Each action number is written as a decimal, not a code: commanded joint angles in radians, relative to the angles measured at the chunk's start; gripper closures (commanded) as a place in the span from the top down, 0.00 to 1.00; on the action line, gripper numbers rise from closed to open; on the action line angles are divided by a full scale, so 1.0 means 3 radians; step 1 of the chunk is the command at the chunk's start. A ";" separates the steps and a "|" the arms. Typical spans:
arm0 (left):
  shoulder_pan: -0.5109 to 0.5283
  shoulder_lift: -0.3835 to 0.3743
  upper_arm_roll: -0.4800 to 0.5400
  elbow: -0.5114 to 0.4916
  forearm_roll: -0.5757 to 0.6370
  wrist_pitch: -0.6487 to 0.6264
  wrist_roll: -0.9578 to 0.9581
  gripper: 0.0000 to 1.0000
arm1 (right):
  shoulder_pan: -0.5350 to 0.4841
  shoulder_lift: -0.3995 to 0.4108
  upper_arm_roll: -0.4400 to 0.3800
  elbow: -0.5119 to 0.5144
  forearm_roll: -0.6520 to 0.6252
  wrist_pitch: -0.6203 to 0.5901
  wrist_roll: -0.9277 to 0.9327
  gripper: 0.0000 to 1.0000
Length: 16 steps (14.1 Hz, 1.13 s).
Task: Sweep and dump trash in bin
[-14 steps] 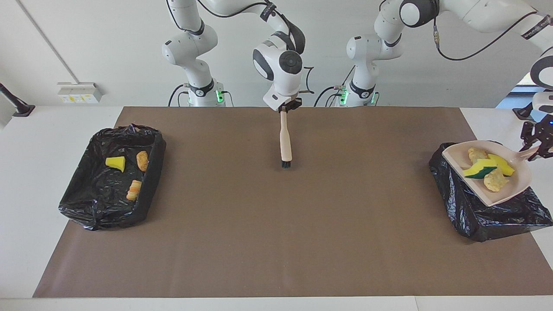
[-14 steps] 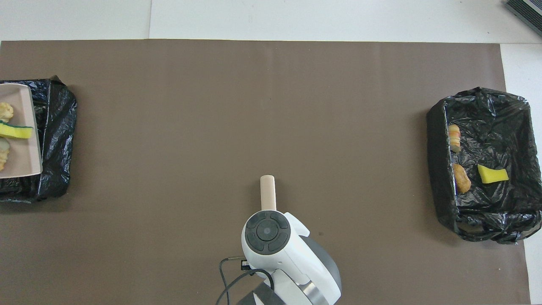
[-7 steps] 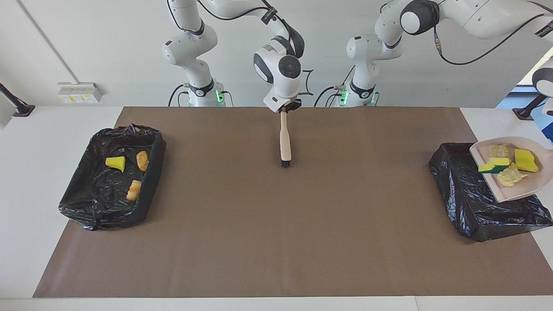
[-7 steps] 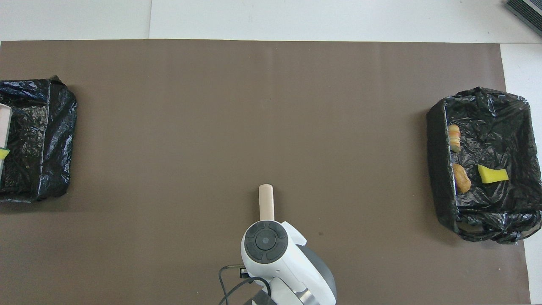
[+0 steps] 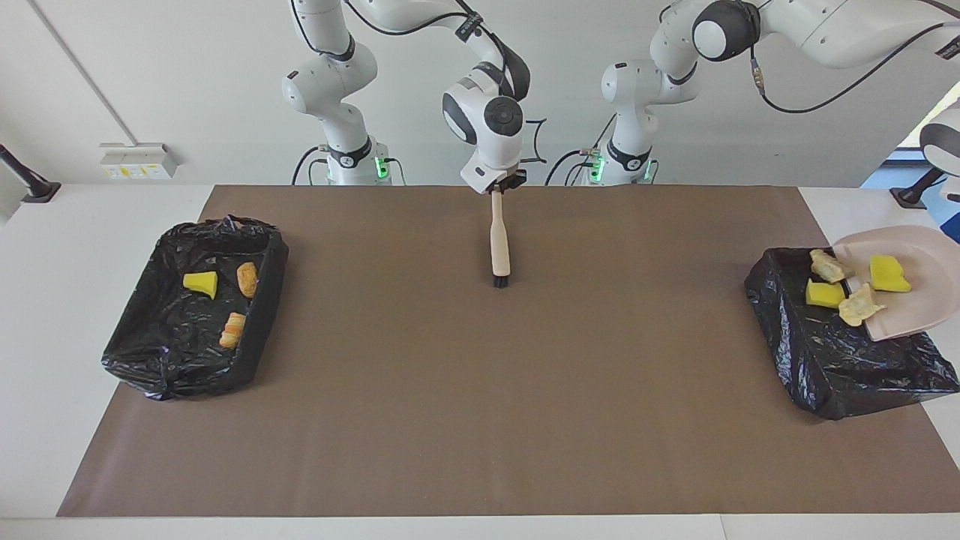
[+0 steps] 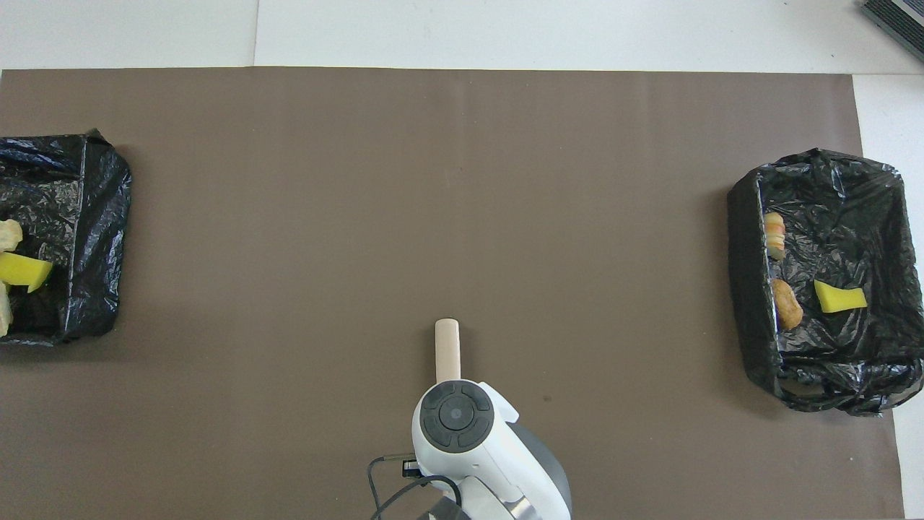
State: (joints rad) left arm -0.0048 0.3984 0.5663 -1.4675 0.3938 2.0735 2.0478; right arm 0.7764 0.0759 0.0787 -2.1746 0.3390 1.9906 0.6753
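My right pincer (image 5: 496, 189) is clamped on the top of the beige brush (image 5: 499, 244), which hangs bristles down over the brown mat (image 5: 480, 390) at the middle of the table (image 5: 90, 225). From overhead my own wrist hides the pincer, and only the brush handle's end shows past it.

My left pincer is out of view off the left arm's end of the table; it is closed, and the pink dustpan (image 5: 919, 300) it presumably carries hangs tilted over the black-lined bin (image 5: 840, 360) at that end — I cannot see the grip itself.

The trash sits in two places. One yellow sponge bit (image 5: 889, 274) is on the dustpan. At the dustpan's lower lip, over that bin's opening, are another yellow bit (image 5: 824, 294) and two beige chunks (image 5: 826, 265) — I cannot tell whether they touch the lip or are clear of it. The second black-lined bin (image 5: 180, 360), at the right arm's end of the mat, holds three scraps: a yellow wedge (image 5: 201, 283), an orange-brown oval (image 5: 247, 278) and a pale striped piece (image 5: 233, 329) against the wall nearest the brush.

The mat between the brush and either bin carries nothing. I can read no writing on any of these things.
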 commanded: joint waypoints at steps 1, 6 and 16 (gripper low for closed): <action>-0.0005 -0.0009 0.0014 0.0110 0.0201 -0.0019 -0.0066 0.00 | -0.0057 -0.0059 -0.0001 -0.0114 0.0112 0.0125 -0.0231 0.00; 0.0001 -0.0182 0.0101 0.0142 0.0487 0.0038 -0.0071 0.00 | -0.0057 -0.0059 -0.0007 -0.0119 0.0112 0.0104 -0.0288 0.00; -0.0266 -0.0673 -0.0113 -0.0319 0.1270 -0.0269 -0.0767 0.00 | -0.0072 -0.0023 -0.0012 -0.0084 0.0235 0.0124 -0.0211 0.11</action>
State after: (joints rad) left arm -0.0782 0.2737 0.5455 -1.5135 0.7407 2.0022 1.8347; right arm 0.7664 0.0757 0.0735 -2.1873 0.3780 2.0111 0.6259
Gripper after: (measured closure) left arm 0.678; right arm 0.731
